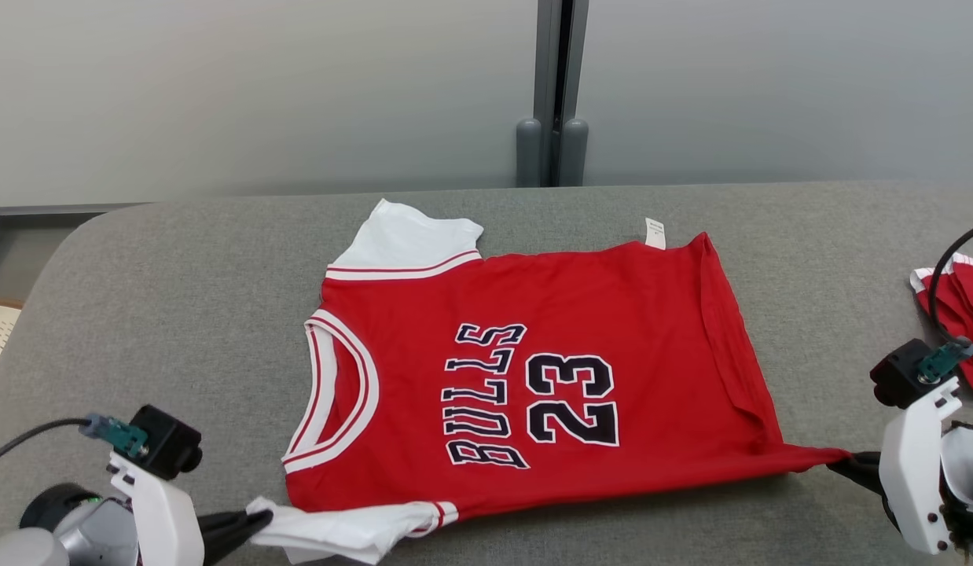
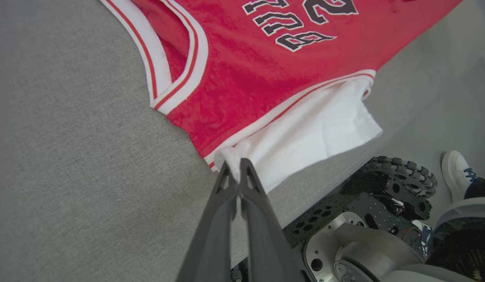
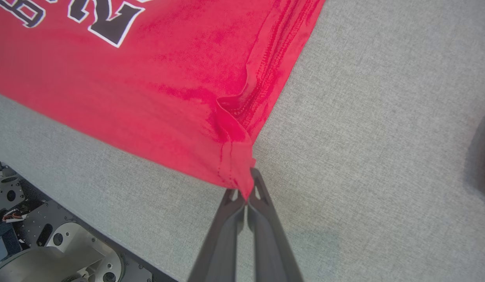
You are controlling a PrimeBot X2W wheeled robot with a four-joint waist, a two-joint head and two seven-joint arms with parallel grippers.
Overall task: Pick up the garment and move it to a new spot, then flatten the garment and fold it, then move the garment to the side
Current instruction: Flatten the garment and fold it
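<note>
The left gripper lies low over the near edge of the grey table, its fingers pointing inward; its jaws are pressed together on a bunched corner of the white sleeve. The right gripper lies equally low, its fingers pointing back toward the left one; its jaws are clamped on the jersey's red hem corner, which is drawn out to a point between them.

The left wrist view takes in the sleeve fanning out beyond the fingertips, the robot's base past the table's edge, and a person's white shoe. The right wrist view gives the stitched hem turned over in a small fold just ahead of the jaws. The head view alone gives the whole jersey, its far white sleeve, a white label at the far edge, and a second red garment out beyond the right gripper.

The jersey is red with a white-and-red banded neck, and reads BULLS and 23 in black letters edged in white. It lies spread on the table between the two grippers, its near edge pulled taut from jaws to jaws.
</note>
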